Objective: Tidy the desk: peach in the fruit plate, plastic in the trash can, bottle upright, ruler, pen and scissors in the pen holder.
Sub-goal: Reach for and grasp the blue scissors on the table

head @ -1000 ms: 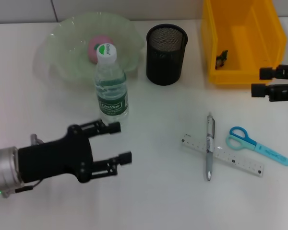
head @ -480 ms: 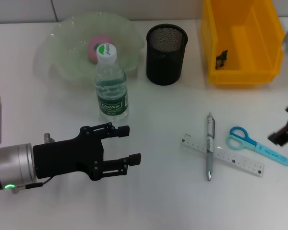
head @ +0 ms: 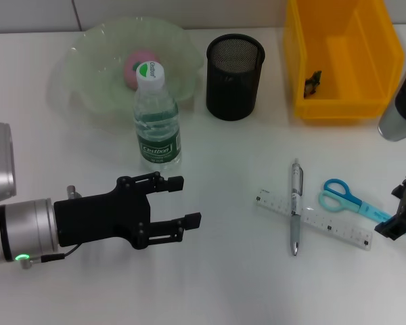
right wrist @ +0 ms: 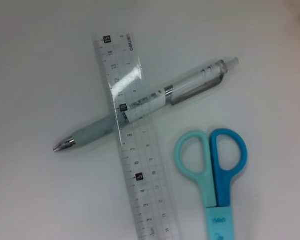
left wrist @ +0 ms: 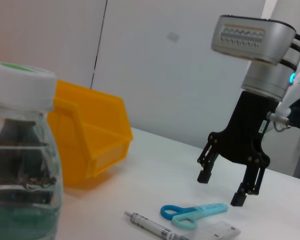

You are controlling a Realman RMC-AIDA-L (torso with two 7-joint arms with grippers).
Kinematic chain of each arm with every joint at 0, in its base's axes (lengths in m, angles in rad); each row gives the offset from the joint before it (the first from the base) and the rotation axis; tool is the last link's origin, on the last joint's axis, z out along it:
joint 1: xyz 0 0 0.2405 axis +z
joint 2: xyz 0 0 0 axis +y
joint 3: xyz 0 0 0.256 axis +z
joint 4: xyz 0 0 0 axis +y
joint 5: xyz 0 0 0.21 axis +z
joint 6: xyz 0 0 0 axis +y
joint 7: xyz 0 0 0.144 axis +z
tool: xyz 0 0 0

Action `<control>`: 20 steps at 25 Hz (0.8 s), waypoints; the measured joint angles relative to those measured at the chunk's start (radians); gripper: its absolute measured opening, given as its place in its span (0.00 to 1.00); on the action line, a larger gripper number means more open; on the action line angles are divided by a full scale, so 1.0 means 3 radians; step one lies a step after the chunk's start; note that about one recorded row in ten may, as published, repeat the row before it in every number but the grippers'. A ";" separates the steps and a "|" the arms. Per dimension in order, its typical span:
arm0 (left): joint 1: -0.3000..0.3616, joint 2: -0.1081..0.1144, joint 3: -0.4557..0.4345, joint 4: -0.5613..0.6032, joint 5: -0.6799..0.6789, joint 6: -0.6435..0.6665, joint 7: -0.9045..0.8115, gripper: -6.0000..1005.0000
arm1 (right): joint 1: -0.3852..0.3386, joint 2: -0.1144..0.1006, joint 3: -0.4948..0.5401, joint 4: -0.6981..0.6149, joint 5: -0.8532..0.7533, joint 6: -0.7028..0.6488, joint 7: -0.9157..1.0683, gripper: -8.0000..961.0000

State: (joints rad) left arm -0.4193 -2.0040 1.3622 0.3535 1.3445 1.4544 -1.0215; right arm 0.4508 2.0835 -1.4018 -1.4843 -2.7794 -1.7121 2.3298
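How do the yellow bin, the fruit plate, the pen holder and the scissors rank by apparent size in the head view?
1. Fruit plate, about level with the yellow bin; too close to rank.
2. Pen holder.
3. Scissors.

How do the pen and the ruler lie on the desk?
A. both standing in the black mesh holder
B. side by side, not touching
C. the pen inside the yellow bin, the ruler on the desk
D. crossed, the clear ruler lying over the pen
D: in the right wrist view the clear ruler lies across the pen, whose barrel shows through it; the scissors lie beside them.
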 joint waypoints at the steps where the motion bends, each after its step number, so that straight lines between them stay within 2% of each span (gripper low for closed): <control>1: -0.0010 -0.0003 0.0002 0.0000 0.0000 -0.0015 -0.0009 0.76 | -0.0002 -0.0001 -0.0006 0.0047 0.0008 0.0042 -0.0025 0.81; 4: -0.0038 -0.0010 0.0009 -0.0003 0.0002 -0.0048 -0.0019 0.76 | 0.0001 -0.0001 -0.0030 0.0169 0.0008 0.0149 -0.0076 0.81; 9: -0.0055 -0.0026 0.0022 0.0000 0.0003 -0.0107 -0.0055 0.76 | 0.0004 -0.0001 -0.0039 0.0280 0.0043 0.0310 -0.0134 0.61; 17: -0.0055 -0.0041 0.0011 0.0002 0.0008 -0.0135 -0.0057 0.76 | 0.0023 -0.0003 -0.0042 0.0420 0.0072 0.0496 -0.0164 0.50; 20: -0.0055 -0.0041 0.0004 0.0003 0.0008 -0.0156 -0.0057 0.76 | 0.0028 -0.0002 -0.0042 0.0435 0.0075 0.0523 -0.0165 0.50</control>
State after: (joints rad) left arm -0.4357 -2.0162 1.3635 0.3544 1.3469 1.4077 -1.0385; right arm 0.4591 2.0829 -1.4143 -1.3539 -2.7570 -1.5552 2.2802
